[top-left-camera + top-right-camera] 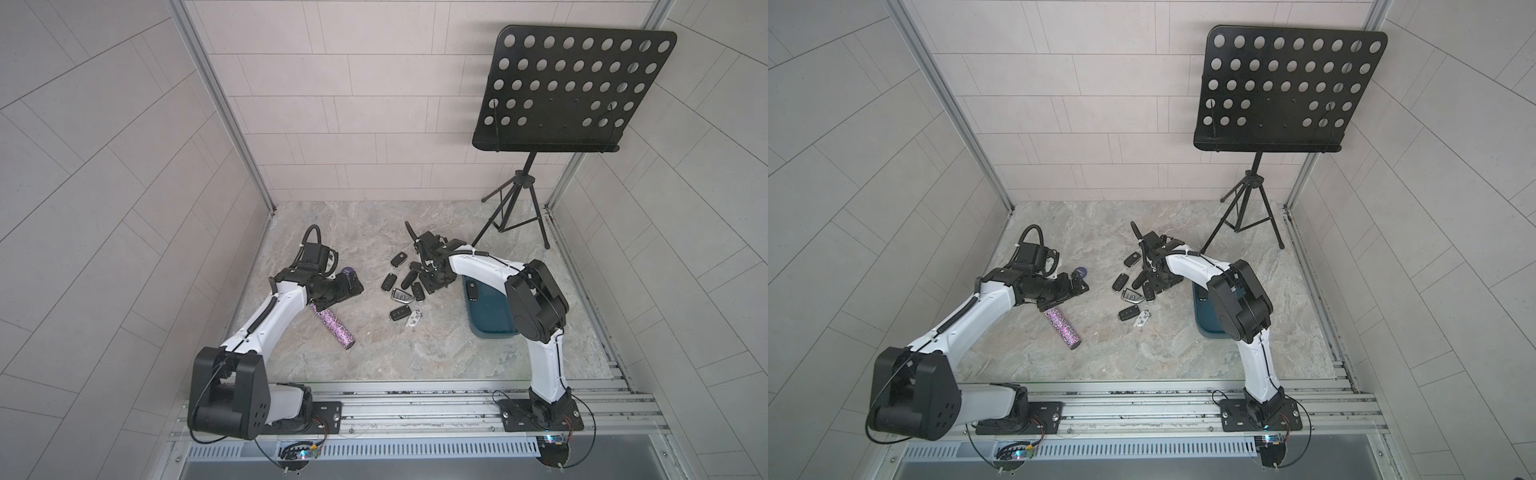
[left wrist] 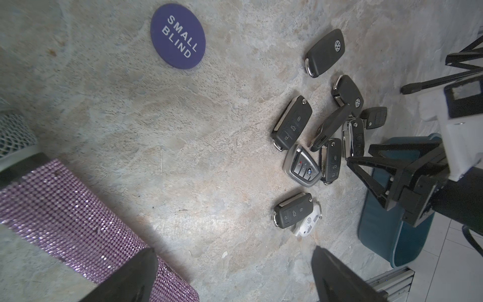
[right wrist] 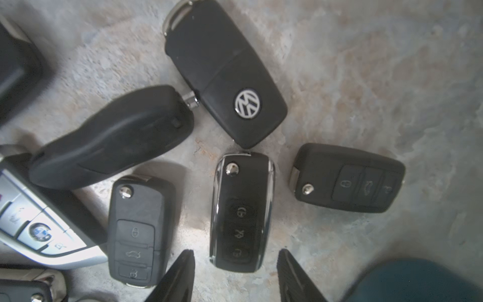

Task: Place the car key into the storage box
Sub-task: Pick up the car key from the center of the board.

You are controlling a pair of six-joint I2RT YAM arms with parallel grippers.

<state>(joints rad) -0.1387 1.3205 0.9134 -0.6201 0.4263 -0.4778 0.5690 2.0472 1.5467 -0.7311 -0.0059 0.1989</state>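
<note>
Marbled tabletop (image 3: 366, 78); right gripper (image 3: 235, 253) apparently straddles chrome-trimmed key (image 3: 241, 211)

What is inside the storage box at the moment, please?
One black key fob lies inside the storage box, near its far end. The right arm hangs over much of the box, so whether anything else lies there cannot be seen.

We find open tabletop (image 1: 415, 357) along the near edge, between the glitter tube (image 1: 332, 328) on the left and the storage box (image 1: 492, 328) on the right. The cluster of keys (image 1: 405, 286) crowds the middle. Narrow gaps flank the chrome-edged key (image 3: 241, 211), with a black key (image 3: 137, 230) just beside it, and the right gripper (image 3: 236, 269) straddles its end. The right arm (image 1: 536, 299) overhangs the box's right side. The music stand (image 1: 515, 208) blocks the far right corner.
</note>
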